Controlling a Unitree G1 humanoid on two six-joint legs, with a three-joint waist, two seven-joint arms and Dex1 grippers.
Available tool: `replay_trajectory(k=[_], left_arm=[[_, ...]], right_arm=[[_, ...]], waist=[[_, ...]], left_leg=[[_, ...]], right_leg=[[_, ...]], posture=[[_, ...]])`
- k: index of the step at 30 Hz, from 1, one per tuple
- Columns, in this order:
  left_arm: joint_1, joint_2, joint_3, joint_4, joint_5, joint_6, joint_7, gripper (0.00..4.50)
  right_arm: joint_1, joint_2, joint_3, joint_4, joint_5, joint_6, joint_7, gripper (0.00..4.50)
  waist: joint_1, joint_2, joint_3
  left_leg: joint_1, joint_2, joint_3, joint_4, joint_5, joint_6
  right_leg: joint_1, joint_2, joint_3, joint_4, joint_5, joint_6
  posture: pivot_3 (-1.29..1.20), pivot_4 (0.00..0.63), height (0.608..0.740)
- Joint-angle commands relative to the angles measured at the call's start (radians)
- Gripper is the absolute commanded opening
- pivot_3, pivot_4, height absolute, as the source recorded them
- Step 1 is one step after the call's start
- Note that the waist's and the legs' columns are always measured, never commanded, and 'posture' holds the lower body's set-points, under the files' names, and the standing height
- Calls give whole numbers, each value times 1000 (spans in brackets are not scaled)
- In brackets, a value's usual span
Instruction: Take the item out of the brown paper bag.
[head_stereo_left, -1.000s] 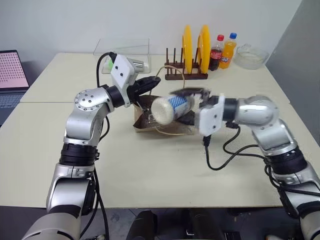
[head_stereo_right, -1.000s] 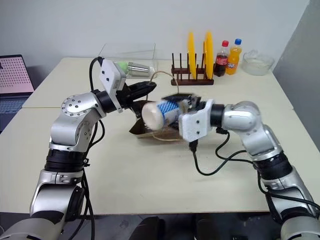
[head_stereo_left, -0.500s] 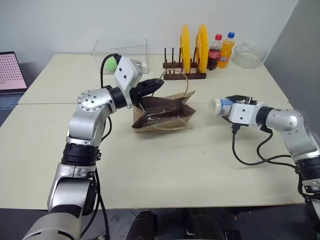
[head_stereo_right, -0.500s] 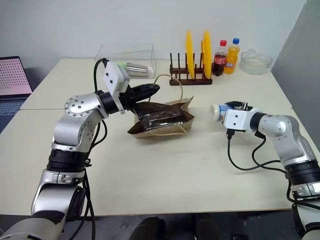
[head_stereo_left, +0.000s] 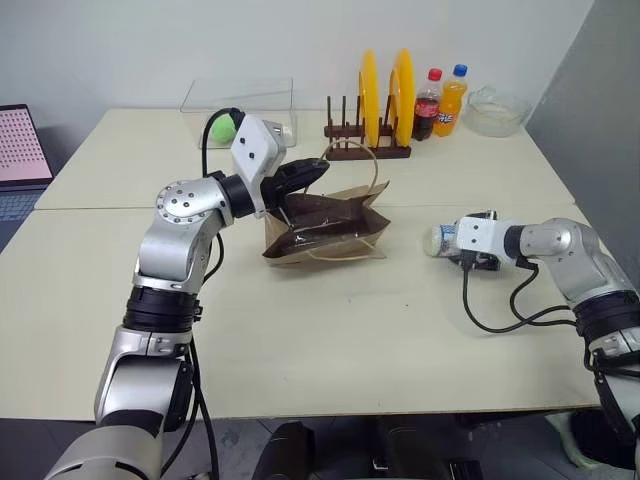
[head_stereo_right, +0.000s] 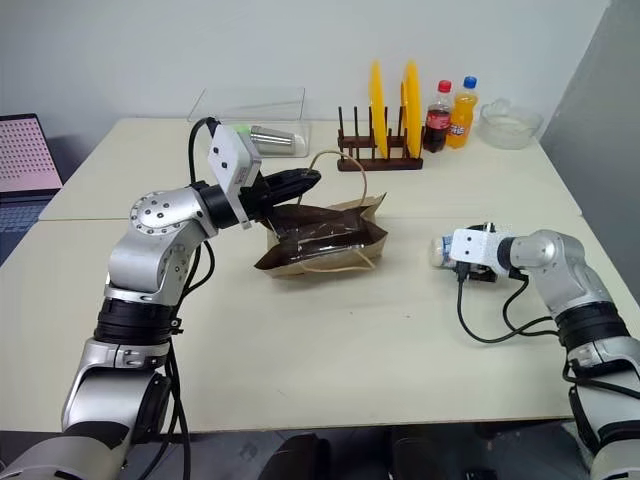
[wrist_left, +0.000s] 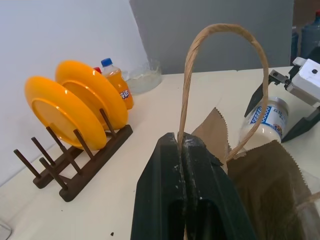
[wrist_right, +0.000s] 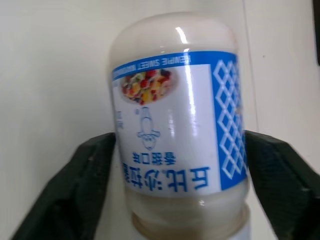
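The item (head_stereo_left: 443, 240), a whitish bottle with a blue-patterned label, lies on its side on the table (head_stereo_left: 330, 330), out to the right of the brown paper bag (head_stereo_left: 325, 228) and well apart from it. Its long axis runs roughly level across the tabletop, rounded base pointing toward the bag, neck end tucked back toward the right gripper (wrist_right: 175, 165). In the right wrist view the black fingers (wrist_right: 80, 185) stand wide on either side of the bottle, flanking it near the neck; whether they press on it I cannot tell. That right arm reaches low over the table with the forearm angled inward, gripper tilted down. Over on the other side, the left arm is raised with the elbow out, forearm aimed across toward the bag, gripper close to level. The left gripper (wrist_left: 182, 165) is pinched tight on a tan loop handle (wrist_left: 220, 60), which arches up from between the fingers. The bag sits open-mouthed in the middle of the table, in front of a wooden rack holding yellow plates (head_stereo_left: 385, 85).
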Motion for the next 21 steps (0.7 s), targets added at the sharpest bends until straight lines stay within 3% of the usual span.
replay_trajectory(k=[1,8,13,16,18,21], left_arm=[[-6,12,19,-27,0,-21,1,0],[-21,14,21,-5,3,-30,0,0],[-37,14,19,24,8,-43,-4,0],[-56,15,21,59,13,-58,-11,0],[-71,13,21,91,23,-77,-6,0],[-103,7,20,147,33,-105,-7,0]], right_arm=[[-18,-7,-10,-17,2,3,13,4483],[23,-70,-97,-214,110,138,116,4483],[139,-152,-227,-511,242,344,190,4483],[228,-166,-328,-737,403,517,233,4483],[264,-108,-381,-880,505,603,187,4483],[324,86,-403,-1104,623,713,7,4483]], waist=[[0,0,0],[1,0,0],[11,0,0],[14,0,0],[12,0,0],[9,0,0]], left_leg=[[0,0,0,0,0,0],[0,0,-1,0,0,0],[-1,0,-2,0,0,1],[-1,0,-2,0,0,1],[-1,0,-3,0,0,1],[0,1,-3,0,0,1]], right_leg=[[0,0,0,0,0,0],[0,0,0,0,0,0],[0,0,-1,0,0,0],[0,0,-1,0,0,0],[0,0,-2,0,0,0],[0,1,-2,1,-1,2]], posture=[[0,150,740],[0,150,740],[0,150,740],[0,150,740],[0,150,740],[0,150,740]])
